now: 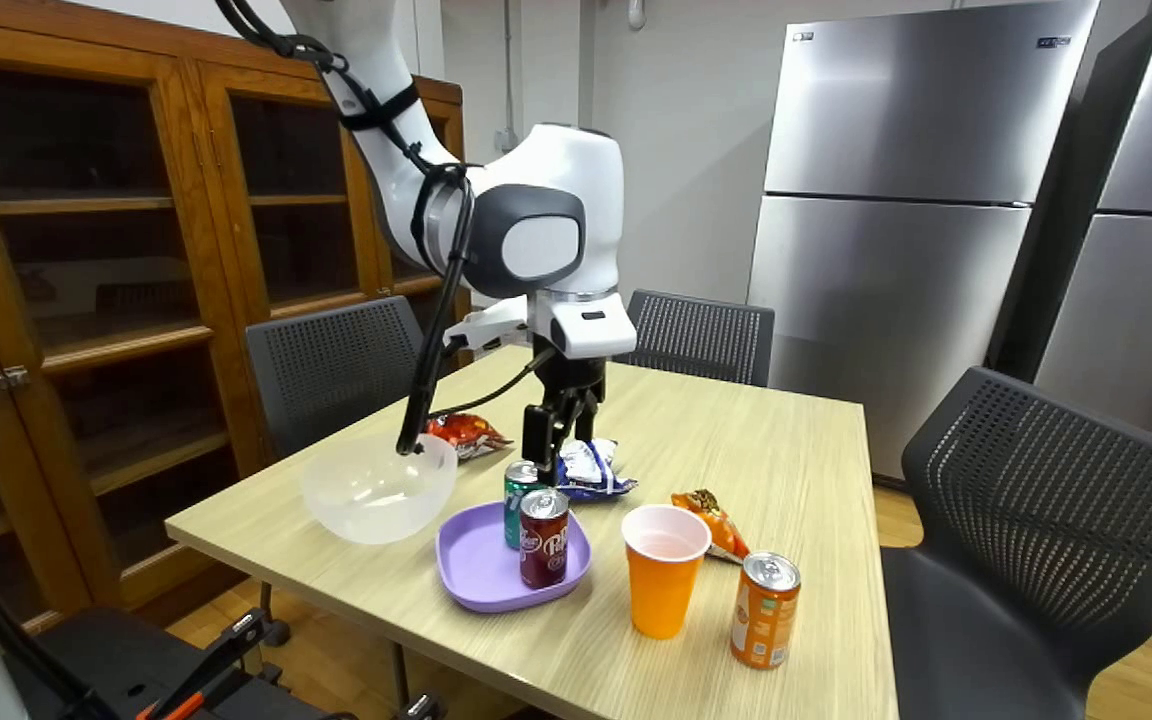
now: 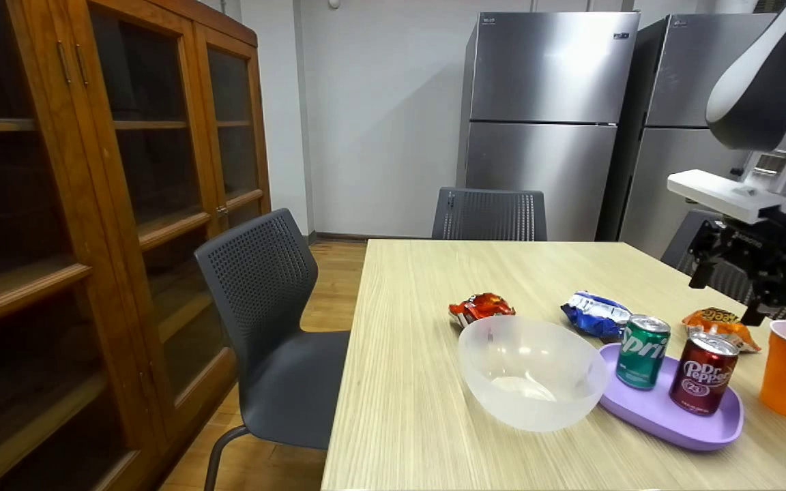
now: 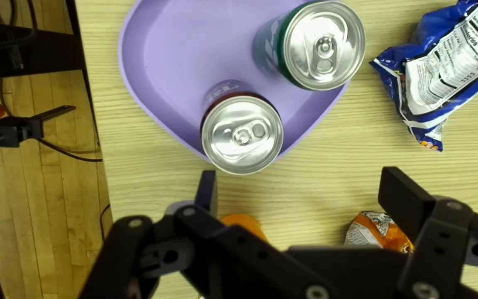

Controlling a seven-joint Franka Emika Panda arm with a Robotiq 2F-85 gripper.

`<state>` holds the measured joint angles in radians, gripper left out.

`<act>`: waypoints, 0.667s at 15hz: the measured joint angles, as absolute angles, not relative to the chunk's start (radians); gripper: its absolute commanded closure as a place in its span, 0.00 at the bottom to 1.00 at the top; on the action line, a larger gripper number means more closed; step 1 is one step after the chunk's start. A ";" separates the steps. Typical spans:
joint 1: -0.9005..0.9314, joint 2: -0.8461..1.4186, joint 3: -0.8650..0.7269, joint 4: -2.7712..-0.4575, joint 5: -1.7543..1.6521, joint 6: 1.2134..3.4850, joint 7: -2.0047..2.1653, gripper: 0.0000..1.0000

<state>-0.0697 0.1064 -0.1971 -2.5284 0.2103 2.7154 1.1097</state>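
Observation:
My gripper is open and empty, held above the table; it also shows in both exterior views. In the wrist view, the dark red Dr Pepper can stands just beyond the left fingertip. The green Sprite can stands farther off. Both cans are upright on the purple plate. An orange cup stands beside the plate; in the wrist view the gripper mostly covers it. An orange snack bag lies partly behind the right finger. A blue snack bag lies to the right of the plate.
A translucent bowl and a red snack bag are on the table past the plate. An orange can stands near the cup. Chairs surround the table. A wooden cabinet and refrigerators stand behind.

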 measured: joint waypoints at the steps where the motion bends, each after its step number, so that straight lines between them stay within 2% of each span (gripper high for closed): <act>1: -0.082 0.094 -0.200 -2.526 0.210 2.691 1.094 0.00; 10: -0.170 0.034 -0.262 -2.458 0.089 2.484 1.050 0.00</act>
<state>-0.1702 0.0335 -0.2624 -2.4583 0.0895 2.4843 1.0503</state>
